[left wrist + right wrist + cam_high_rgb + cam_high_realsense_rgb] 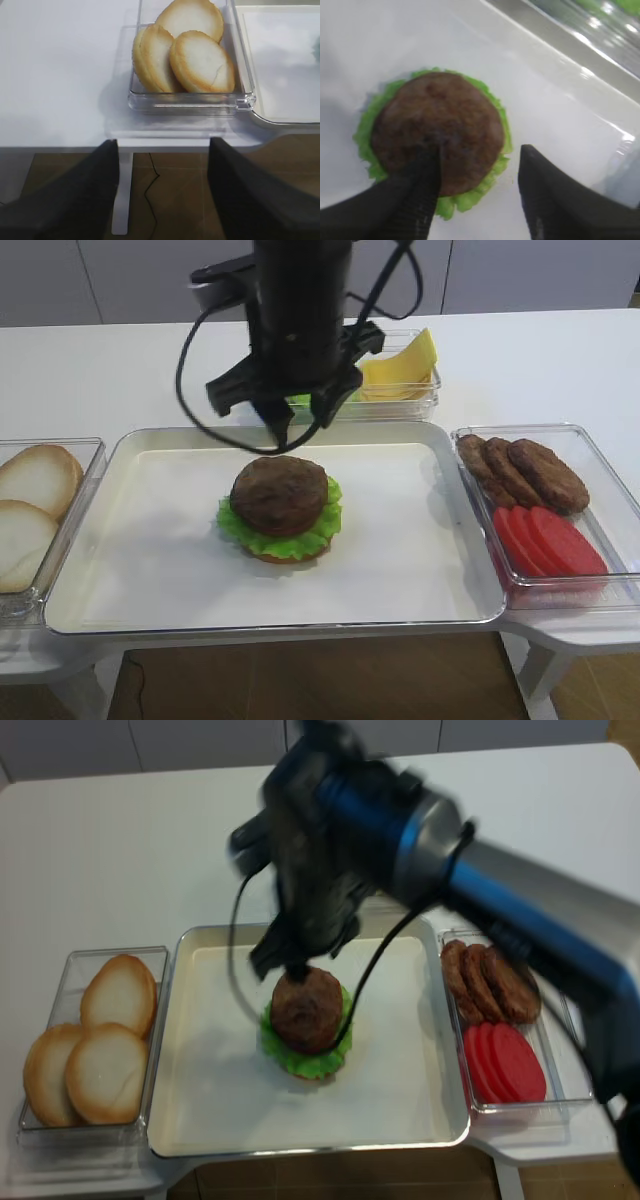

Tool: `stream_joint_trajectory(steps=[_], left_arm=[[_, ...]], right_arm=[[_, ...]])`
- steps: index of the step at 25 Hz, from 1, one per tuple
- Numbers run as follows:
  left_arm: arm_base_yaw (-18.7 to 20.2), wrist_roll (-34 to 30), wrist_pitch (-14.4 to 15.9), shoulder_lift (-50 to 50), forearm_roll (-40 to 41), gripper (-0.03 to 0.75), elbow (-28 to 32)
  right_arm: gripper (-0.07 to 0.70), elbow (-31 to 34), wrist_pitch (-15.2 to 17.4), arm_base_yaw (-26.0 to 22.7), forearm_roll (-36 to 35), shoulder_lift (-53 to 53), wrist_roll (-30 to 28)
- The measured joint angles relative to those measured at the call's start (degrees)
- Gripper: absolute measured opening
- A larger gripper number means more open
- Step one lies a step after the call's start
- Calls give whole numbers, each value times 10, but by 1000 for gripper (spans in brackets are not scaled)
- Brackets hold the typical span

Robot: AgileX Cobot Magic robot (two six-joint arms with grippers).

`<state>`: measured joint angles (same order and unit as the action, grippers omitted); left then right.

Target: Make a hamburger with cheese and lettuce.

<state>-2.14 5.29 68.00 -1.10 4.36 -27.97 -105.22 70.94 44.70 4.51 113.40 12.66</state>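
On the far left we see a clear bin [88, 455] holding pale bun halves [38, 476]; in the left wrist view three of them [202, 62] lean against one another inside it. In that same view the left claw [162, 192] hangs past the near edge of the white table [55, 75], over the brown floor, its two dark fingers [85, 195] spread wide with nothing between them.

Next comes the large white tray [150, 570]. Near its middle sits the hamburger [280, 508]: a tan bun base at the bottom, frilly green lettuce [240, 525] sticking out all round, and a brown patty on top. We cannot make out any red slice in the stack from these views.

Directly over the far side of the hamburger hovers the right claw [290, 415], its black body and looping cables filling the upper middle of the front view. In the right wrist view its fingers [422, 195] stand well apart and grip nothing; the left one overlaps the patty's near edge, the other is off to the side above bare tray.

Behind the tray, partly hidden by the arm, a clear bin holds the yellow cheese [400, 370] slices.

On the right, another clear bin [600, 465] carries spare brown patties [530, 472] at the back and red round slices [548, 540] at the front.
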Motion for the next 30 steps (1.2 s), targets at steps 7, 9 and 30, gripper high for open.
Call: stream_joint_trajectory(steps=[7, 9, 30], left_arm=[[0, 0, 0, 0, 0, 418, 0], [0, 0, 0, 0, 0, 418, 0], [0, 0, 0, 0, 0, 418, 0]], right_arm=[[394, 0, 0, -103, -7, -48, -7], [394, 0, 1, -135, -12, -58, -14], [393, 342, -1, -404, -22, -376, -48]])
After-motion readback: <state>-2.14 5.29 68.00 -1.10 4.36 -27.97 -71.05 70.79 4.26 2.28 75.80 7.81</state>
